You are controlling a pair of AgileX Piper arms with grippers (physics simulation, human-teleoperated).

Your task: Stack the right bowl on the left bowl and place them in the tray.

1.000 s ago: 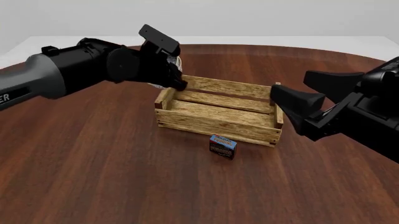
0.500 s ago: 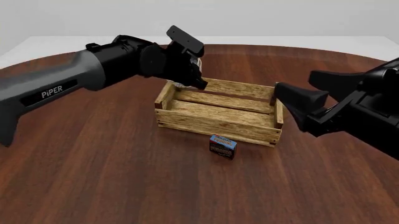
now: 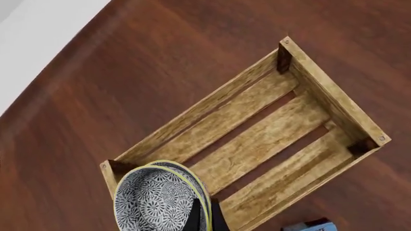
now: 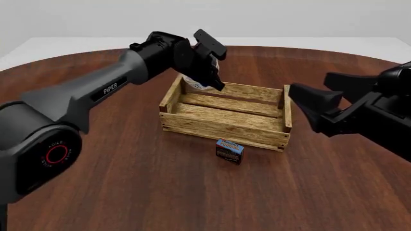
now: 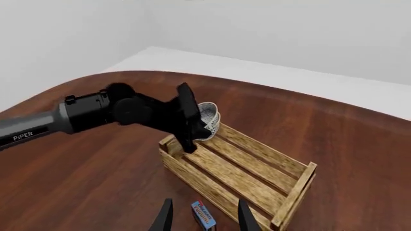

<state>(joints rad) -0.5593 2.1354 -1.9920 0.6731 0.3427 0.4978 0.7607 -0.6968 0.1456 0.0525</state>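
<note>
In the front view the left gripper (image 4: pixel 207 72) hides most of the stacked bowls (image 4: pixel 194 84). In the left wrist view the bowls (image 3: pixel 159 199) and the small carton (image 3: pixel 308 226) are cut off at the picture's edge. The carton's print (image 4: pixel 230 147) is too small to read.

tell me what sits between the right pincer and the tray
In the right wrist view, the small blue carton lies on the table between the open right pincer and the tray, just short of the tray's near wall.
</note>
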